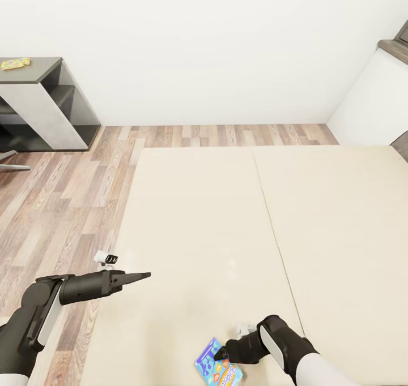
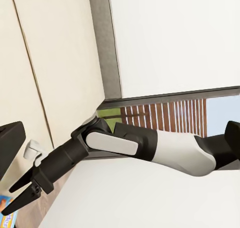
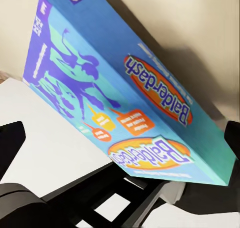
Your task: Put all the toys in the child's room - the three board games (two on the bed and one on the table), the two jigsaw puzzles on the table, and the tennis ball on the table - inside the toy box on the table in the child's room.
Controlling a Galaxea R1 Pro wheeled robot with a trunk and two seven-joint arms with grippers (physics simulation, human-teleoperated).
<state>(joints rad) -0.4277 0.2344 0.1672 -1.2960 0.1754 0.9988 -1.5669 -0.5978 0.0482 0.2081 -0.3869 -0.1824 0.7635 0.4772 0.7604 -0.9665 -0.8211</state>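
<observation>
Left gripper [image 1: 144,274] jaws wide open, arm extended; right gripper [image 1: 220,354] jaws open.

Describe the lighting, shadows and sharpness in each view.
Head view: even, flat light, no glare; bed and floor sharp. Right wrist view: the blue board game is close and slightly soft, casting a dark shadow on the mattress. Left wrist view: crisp, the right pincer dark against pale surfaces.
</observation>
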